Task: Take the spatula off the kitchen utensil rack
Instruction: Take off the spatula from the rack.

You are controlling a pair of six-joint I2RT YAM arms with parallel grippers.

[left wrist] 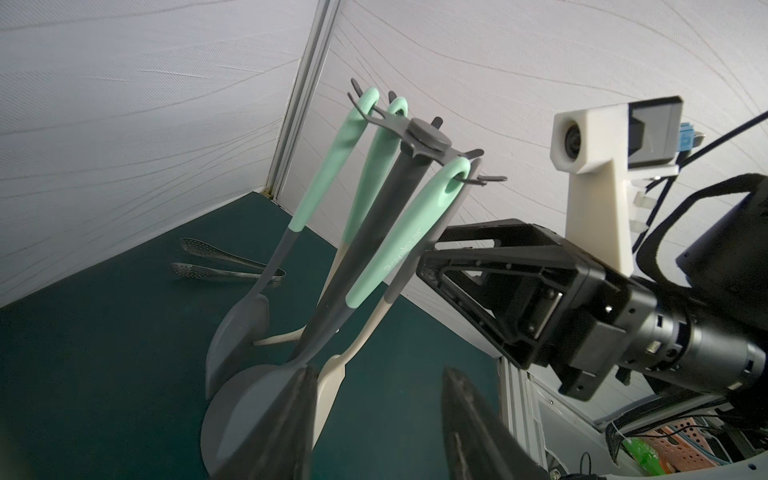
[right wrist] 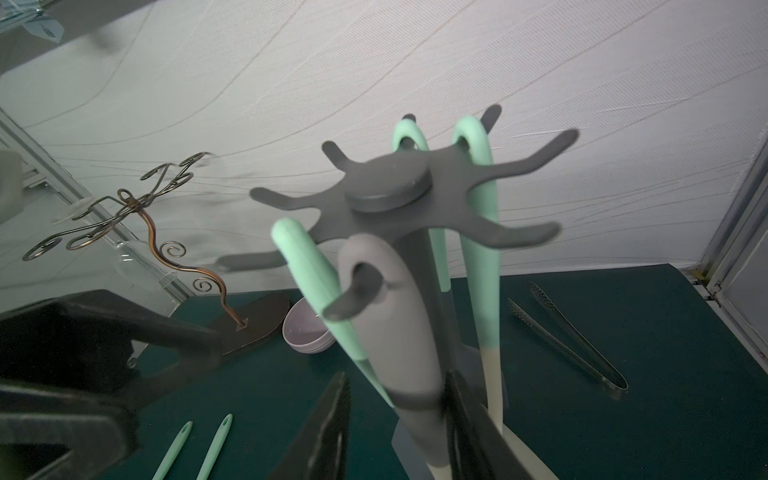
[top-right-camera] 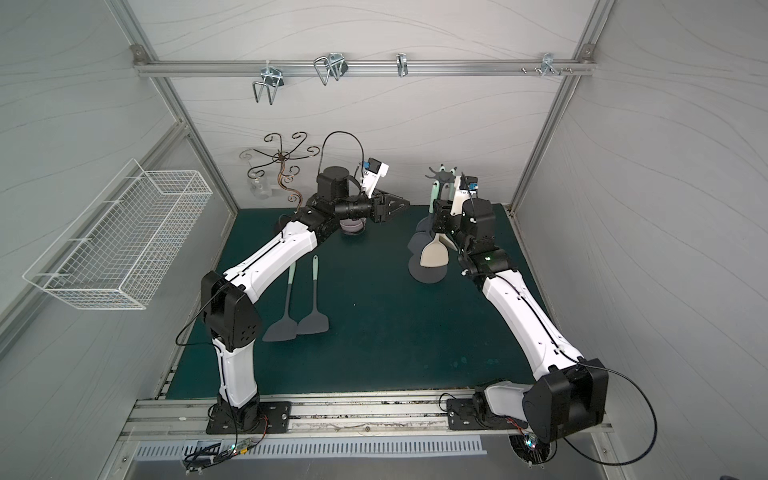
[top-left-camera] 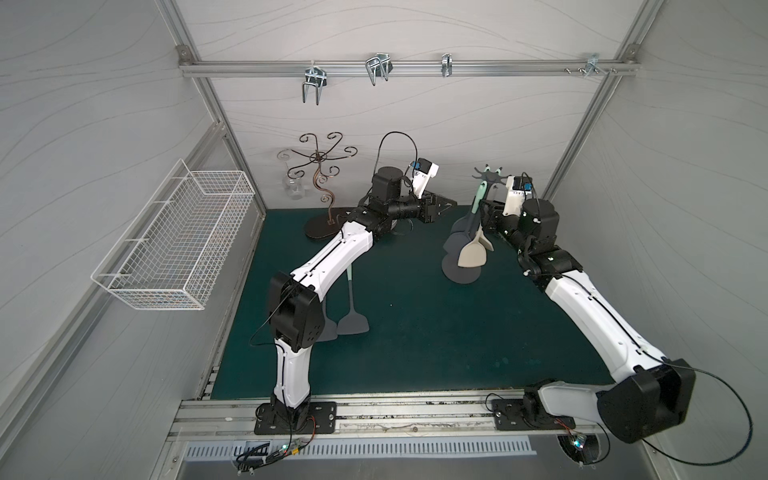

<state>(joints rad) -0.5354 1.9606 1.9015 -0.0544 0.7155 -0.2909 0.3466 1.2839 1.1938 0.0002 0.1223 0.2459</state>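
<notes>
The kitchen utensil rack (top-left-camera: pixel 461 272) stands at the back right of the green mat, with its star crown (right wrist: pixel 386 195) up. Several utensils with mint handles hang from it. A spatula with a grey handle (right wrist: pixel 390 332) and a cream blade (top-left-camera: pixel 471 253) hangs on a near hook. My right gripper (right wrist: pixel 399 376) is open around that handle: one finger touches it, the other stands a little off. My left gripper (top-left-camera: pixel 451 204) hovers open and empty to the left of the rack; in the left wrist view its fingers (left wrist: pixel 307 415) frame bare mat.
Two mint-handled spatulas (top-right-camera: pixel 313 320) lie on the mat beside the left arm. A brown scrolled stand (top-left-camera: pixel 320 166) with a hanging glass is at the back left, a lilac bowl (right wrist: pixel 307 332) near it. Metal tongs (right wrist: pixel 573 340) lie behind the rack. A wire basket (top-left-camera: pixel 174 237) hangs on the left wall.
</notes>
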